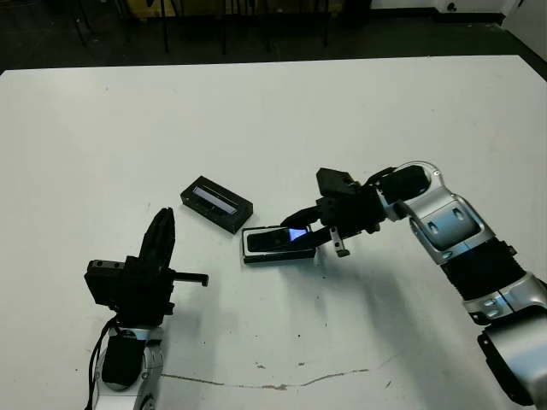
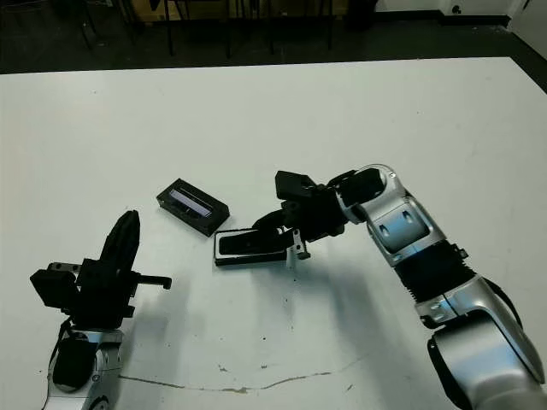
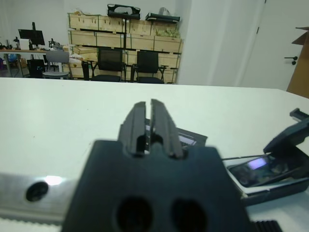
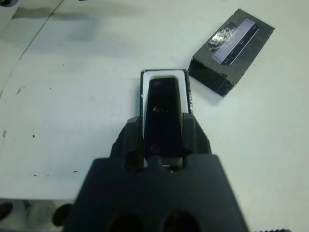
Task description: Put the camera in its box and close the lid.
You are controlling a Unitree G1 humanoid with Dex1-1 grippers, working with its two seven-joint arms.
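Here camera seen gripped at near end between fingers of right gripper, lying over white lining of box on table. Lid placed just beside box, window strip up. Left gripper held well apart from box, fingers clenched, nothing grasped.

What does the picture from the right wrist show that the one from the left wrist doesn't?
Only the right wrist view looks straight down: the right gripper has its fingers on either side of the camera, which sits over the white-lined box.

Only the left wrist view shows the left gripper, shut and empty, plus chairs and stacked crates beyond the table.

Both show the camera, the box, the lid and the white table.
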